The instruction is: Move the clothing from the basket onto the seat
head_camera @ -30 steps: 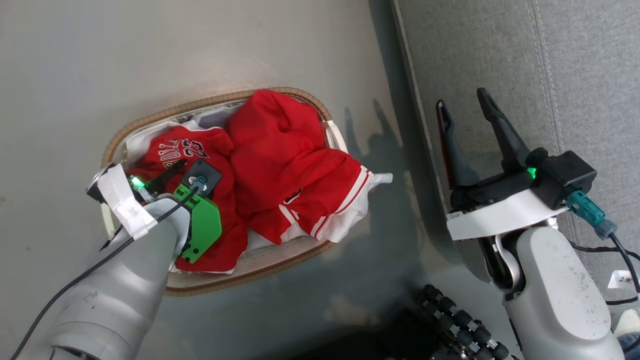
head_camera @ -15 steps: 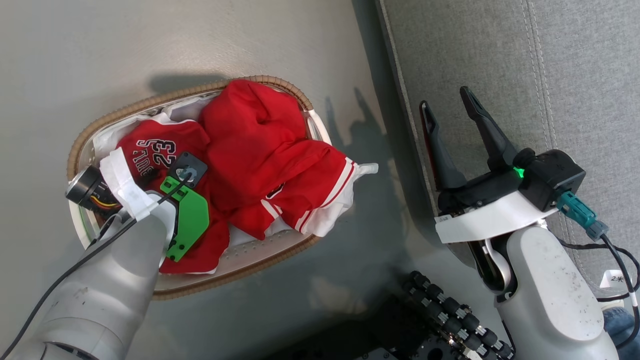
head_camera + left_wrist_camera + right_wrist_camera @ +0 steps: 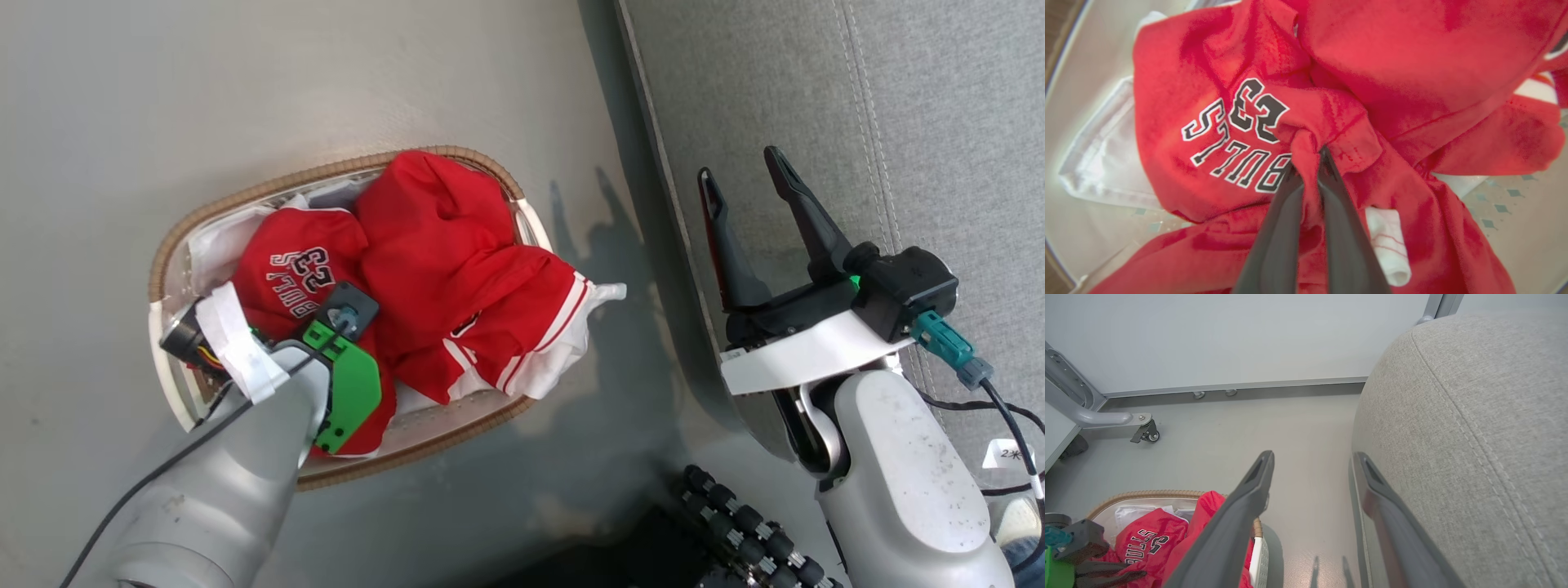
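Left gripper point(image 3: 1308, 163): its fingers are pressed together on a raised fold of the jersey point(image 3: 1208, 134), just beside the printed 23. The fabric puckers into a ridge between them, which looks like a pinch meant for lifting.
Right gripper point(image 3: 739, 163): the fingers are spread wide with nothing between them. It hangs at the seat's edge nearest the basket, probably kept out of the way until it is needed.
Clothing: both pieces lie in the basket point(image 3: 245, 192) and none is on the seat point(image 3: 816, 98).
Jersey position: it sits crumpled at the basket's end away from the seat, lettering upward.
Second garment point(image 3: 457, 245): it is heaped at the end nearer the seat, with its white-striped hem spilling over the rim on that side. It overlaps the jersey, so a lift may drag it along.
Fabric: red, soft and thin, creasing easily, with black characters outlined in white and white trim.
Basket build: oval, with stiff white walls and a brown woven rim. A white cloth liner point(image 3: 1102, 155) is bunched along the wall.
Seat surface: broad grey woven upholstery with a rounded edge and a double stitched seam.
Floor point(image 3: 245, 82): smooth pale grey and faintly glossy. The basket stands on it near the seat, not touching it.
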Available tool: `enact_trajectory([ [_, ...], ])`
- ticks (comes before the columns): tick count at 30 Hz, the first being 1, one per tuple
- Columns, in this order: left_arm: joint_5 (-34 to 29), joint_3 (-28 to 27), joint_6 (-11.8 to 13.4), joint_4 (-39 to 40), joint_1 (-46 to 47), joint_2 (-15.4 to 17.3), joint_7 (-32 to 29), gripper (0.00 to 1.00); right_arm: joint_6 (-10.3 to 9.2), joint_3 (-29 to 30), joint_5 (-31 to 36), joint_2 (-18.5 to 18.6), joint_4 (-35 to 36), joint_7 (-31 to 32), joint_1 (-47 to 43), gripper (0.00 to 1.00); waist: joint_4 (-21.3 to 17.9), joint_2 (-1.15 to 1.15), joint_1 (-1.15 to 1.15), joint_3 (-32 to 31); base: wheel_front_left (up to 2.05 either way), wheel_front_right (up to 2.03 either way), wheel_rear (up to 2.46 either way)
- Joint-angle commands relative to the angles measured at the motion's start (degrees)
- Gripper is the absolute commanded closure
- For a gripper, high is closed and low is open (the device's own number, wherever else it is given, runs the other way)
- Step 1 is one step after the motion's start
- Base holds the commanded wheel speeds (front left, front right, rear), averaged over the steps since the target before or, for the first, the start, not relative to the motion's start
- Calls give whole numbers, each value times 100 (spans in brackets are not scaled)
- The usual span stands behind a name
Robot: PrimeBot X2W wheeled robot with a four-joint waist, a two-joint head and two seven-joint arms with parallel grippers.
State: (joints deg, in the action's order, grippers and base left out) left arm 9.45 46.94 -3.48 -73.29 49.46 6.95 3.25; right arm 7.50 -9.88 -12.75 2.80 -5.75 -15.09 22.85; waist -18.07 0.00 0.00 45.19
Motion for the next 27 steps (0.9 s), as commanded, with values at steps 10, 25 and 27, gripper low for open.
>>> enact_trajectory([
  [10,128,88,-88,238,-512,-206,976,100,-3,266,556,20,-246,-12,-358,0,691,0,0,-1245,0,0,0],
  [25,150,-1,-124,2273,-1196,227,1197,100,-3,383,1033,21,-552,-12,-1204,0,1308,0,0,-3033,0,0,0],
  [27,98,-2,-149,2577,-1205,318,1197,100,-3,372,1047,21,-577,-12,-1306,0,1350,0,0,-3240,0,0,0],
])
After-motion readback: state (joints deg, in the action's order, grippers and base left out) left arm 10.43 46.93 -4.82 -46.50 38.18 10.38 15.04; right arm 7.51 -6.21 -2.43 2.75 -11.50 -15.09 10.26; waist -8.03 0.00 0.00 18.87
